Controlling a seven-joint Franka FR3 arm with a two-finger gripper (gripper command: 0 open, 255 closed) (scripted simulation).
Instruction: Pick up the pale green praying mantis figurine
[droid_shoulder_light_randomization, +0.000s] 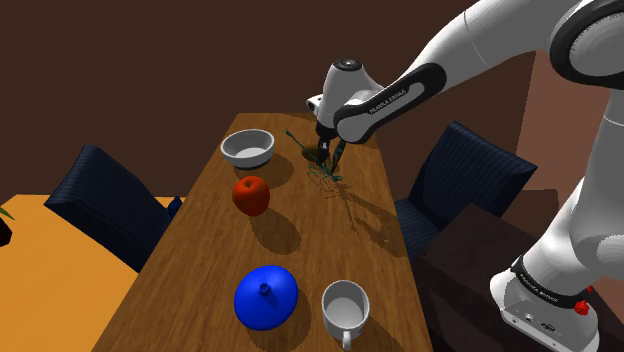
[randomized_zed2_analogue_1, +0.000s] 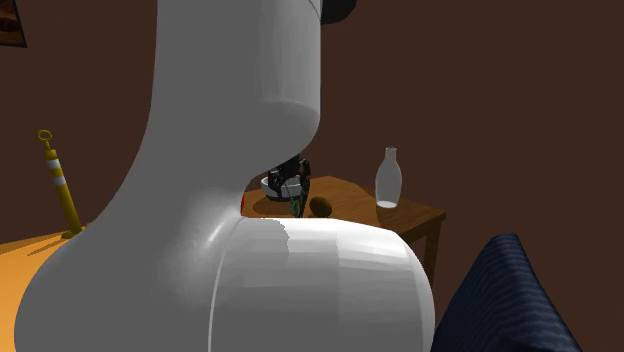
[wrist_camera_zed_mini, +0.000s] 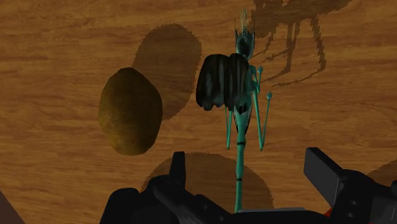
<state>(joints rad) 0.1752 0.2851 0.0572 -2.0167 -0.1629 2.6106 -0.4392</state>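
The black two-finger gripper (wrist_camera_zed_mini: 247, 167) holds its fingers spread apart, and the slim, dark-winged pale green praying mantis figurine (wrist_camera_zed_mini: 240, 95) stands between them with neither finger seen touching it. In the shoulder view the figurine stands on the brown wooden table (droid_shoulder_light_randomization: 330, 250), at two o'clock from the round red apple (droid_shoulder_light_randomization: 251, 195) and three o'clock from the round white bowl (droid_shoulder_light_randomization: 247, 148).

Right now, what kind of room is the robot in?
Probably a dining room: a wooden table with dark blue chairs beside it, holding a white bowl, a mug and a red apple.
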